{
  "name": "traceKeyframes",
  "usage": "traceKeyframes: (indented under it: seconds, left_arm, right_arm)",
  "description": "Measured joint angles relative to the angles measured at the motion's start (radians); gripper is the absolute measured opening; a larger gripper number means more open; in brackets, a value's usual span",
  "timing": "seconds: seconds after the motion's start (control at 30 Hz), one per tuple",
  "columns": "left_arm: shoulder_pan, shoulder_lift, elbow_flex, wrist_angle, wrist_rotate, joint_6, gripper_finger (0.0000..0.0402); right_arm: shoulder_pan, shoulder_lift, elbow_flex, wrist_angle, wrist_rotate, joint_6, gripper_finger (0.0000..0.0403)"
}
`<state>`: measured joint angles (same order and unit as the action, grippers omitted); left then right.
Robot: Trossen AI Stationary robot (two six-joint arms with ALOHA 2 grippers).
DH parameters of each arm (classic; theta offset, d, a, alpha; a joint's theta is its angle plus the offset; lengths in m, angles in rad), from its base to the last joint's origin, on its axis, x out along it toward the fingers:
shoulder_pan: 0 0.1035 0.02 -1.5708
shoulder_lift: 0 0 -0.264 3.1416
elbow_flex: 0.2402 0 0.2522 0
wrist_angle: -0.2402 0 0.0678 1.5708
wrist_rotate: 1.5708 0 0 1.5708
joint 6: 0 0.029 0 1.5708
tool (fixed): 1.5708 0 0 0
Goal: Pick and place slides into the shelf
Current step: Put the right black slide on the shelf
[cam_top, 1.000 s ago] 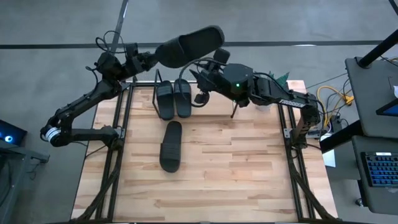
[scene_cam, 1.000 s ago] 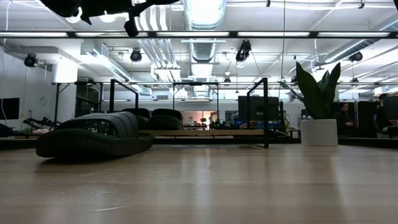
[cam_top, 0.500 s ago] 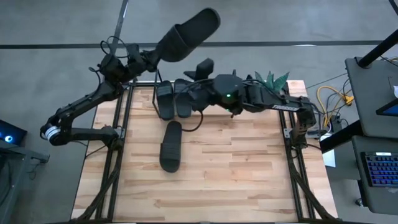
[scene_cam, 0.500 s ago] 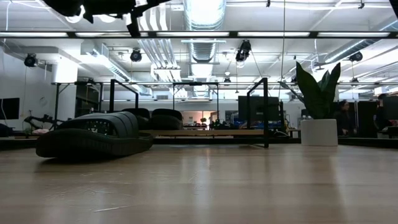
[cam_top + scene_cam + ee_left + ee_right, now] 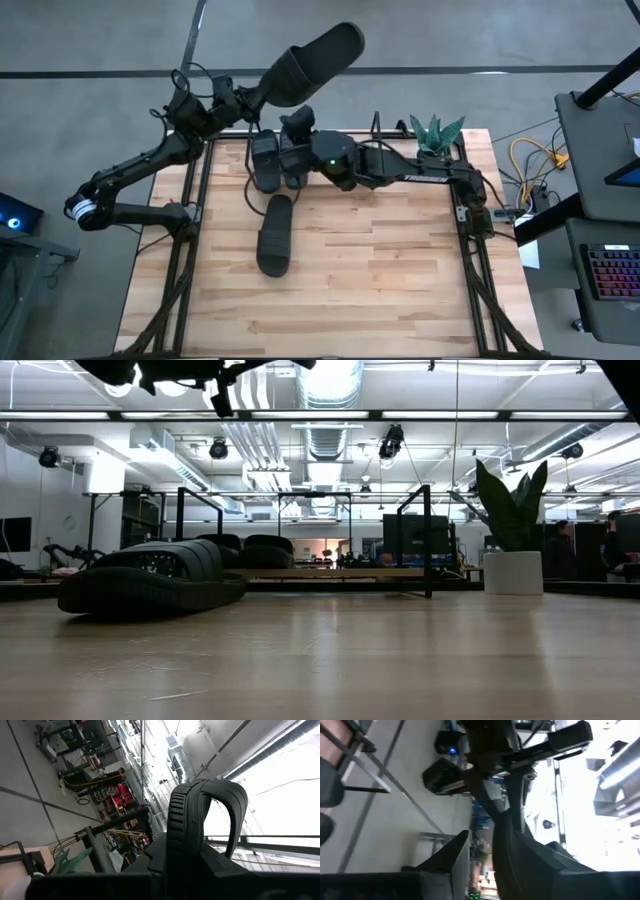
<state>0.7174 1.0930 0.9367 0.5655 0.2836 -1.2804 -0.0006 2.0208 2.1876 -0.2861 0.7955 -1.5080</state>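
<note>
Black slide (image 5: 310, 62) aloft in left pincer (image 5: 243, 98), arm raised.

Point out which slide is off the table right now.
The slide held up in the left gripper; two others sit on the shelf, one lies on the tabletop.

Matte black slides (image 5: 275, 233), pale wooden shelf (image 5: 330, 573), green plant (image 5: 437, 131).

One camera hangs above, facing straight down on the whole bench (image 5: 380, 270) and both arms. Another sits at bench-top level, looking across it into the room; both views share the lone slide (image 5: 274, 236) and the shelf (image 5: 330, 572). Each wrist camera looks up along its arm; the left one sits close against a slide (image 5: 200, 835).
</note>
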Motion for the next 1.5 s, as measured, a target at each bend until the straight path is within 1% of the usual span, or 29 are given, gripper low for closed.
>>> traceKeyframes:
  seconds: [0.07, 0.17, 0.27, 0.37, 0.67, 0.83, 0.97, 1.1, 1.23, 1.43, 1.5]
  left_arm:
    - [-0.004, -0.001, 0.000, 0.001, 0.008, 0.000, 0.0026]
    - [-0.008, -0.002, 0.000, 0.002, 0.018, 0.002, 0.0026]
    - [-0.013, -0.002, -0.001, 0.001, 0.021, 0.002, 0.0026]
    - [-0.015, -0.002, -0.002, 0.002, 0.022, 0.002, 0.0026]
    - [-0.025, -0.002, -0.002, 0.001, 0.013, 0.002, 0.0026]
    - [-0.025, -0.002, -0.002, 0.000, 0.013, 0.001, 0.0026]
    - [-0.025, -0.002, -0.003, -0.001, 0.015, 0.002, 0.0026]
    - [-0.027, -0.002, -0.003, 0.000, 0.021, 0.002, 0.0026]
    - [-0.031, -0.002, -0.003, -0.001, 0.017, 0.003, 0.0026]
    - [-0.031, -0.002, -0.003, -0.004, 0.015, 0.005, 0.0026]
    - [-0.031, -0.002, -0.003, -0.001, 0.015, 0.005, 0.0026]
  right_arm:
    - [-0.002, 0.005, 0.000, 0.034, -0.012, -0.011, 0.0135]
    - [-0.007, 0.006, 0.000, 0.039, -0.015, -0.008, 0.0133]
    - [-0.014, 0.005, 0.000, 0.047, -0.017, 0.031, 0.0137]
    - [-0.025, 0.005, 0.000, 0.062, -0.017, 0.064, 0.0146]
    - [-0.063, 0.005, -0.005, 0.056, -0.022, 0.061, 0.0188]
    - [-0.070, 0.014, -0.005, 0.069, -0.021, 0.061, 0.0192]
    - [-0.076, 0.032, -0.005, 0.096, -0.013, 0.061, 0.0178]
    - [-0.076, 0.052, -0.005, 0.175, -0.008, 0.061, 0.0156]
    - [-0.077, 0.071, -0.004, 0.257, 0.049, 0.056, 0.0116]
    - [-0.086, 0.071, -0.006, 0.257, 0.096, 0.051, 0.0040]
    - [-0.087, 0.071, -0.006, 0.260, 0.097, 0.036, 0.0035]
